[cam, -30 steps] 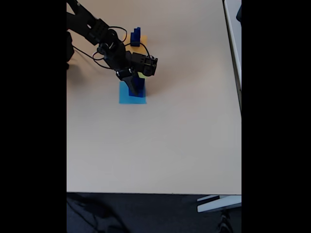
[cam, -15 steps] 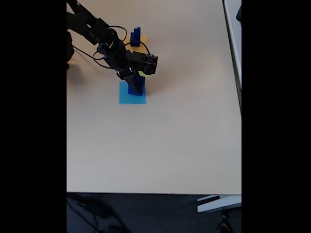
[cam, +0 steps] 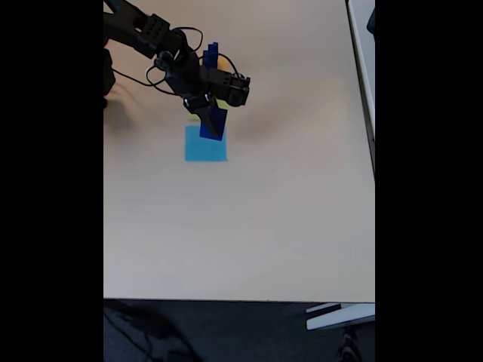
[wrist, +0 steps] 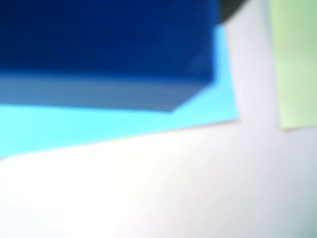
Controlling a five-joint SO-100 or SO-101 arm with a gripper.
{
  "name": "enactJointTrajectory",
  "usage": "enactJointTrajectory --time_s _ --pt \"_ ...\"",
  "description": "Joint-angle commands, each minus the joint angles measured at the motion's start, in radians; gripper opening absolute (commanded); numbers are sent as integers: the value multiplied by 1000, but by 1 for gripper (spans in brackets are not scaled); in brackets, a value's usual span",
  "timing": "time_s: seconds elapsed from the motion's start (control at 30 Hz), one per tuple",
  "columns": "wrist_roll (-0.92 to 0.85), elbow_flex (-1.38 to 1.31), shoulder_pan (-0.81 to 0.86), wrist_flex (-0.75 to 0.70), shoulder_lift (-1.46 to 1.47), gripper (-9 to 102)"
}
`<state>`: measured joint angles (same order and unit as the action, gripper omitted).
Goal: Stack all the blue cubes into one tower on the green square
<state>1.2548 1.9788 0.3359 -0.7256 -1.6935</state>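
The wrist view is badly out of focus: the dark navy-blue cube [wrist: 106, 39] and the flat light-blue paper square [wrist: 114, 124] beneath it have smeared edges, and the pale bench [wrist: 163, 188] washes out to near white. The fixed view is soft and low in detail, evenly daylit, with black bars at both sides. The black arm [cam: 162, 53] casts only a faint shadow.

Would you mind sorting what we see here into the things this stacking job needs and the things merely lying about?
Part of the job:
- large blue cube, at the tool
- smaller blue cubes at the back
- green square

Lying about:
- light-blue square
- orange-yellow square
- table
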Motion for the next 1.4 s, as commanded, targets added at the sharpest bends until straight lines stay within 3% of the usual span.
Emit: enactJointTrajectory --time_s 0.0,0.4,1.37 --pt "61 -66 -57 -15 -91 0" --pt "198 207 -212 232 -143 0" --pt "273 383 -318 407 -172 0"
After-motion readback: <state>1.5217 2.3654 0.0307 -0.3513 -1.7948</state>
